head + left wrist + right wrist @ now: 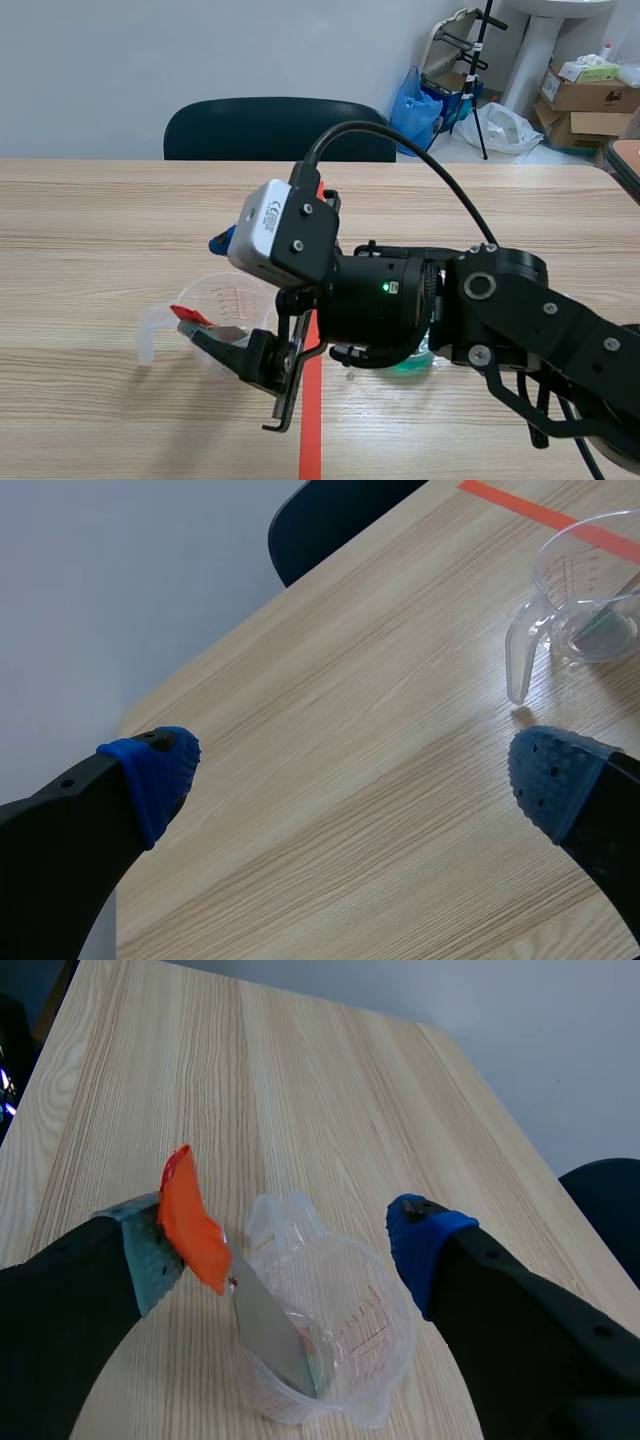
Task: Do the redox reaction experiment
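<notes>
Grasping looks to be the step: metal strip [265, 1325] leans inside the measuring cup [385, 1335], orange end at the half-open right gripper [290, 1245]'s pad. Next, close without tipping it. Away from the cup, the left gripper [355, 780] gapes empty.

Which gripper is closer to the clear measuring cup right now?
Right. The right gripper is open above the measuring cup, with a metal strip leaning inside. The left gripper is open over the table, the cup well ahead of it.
</notes>
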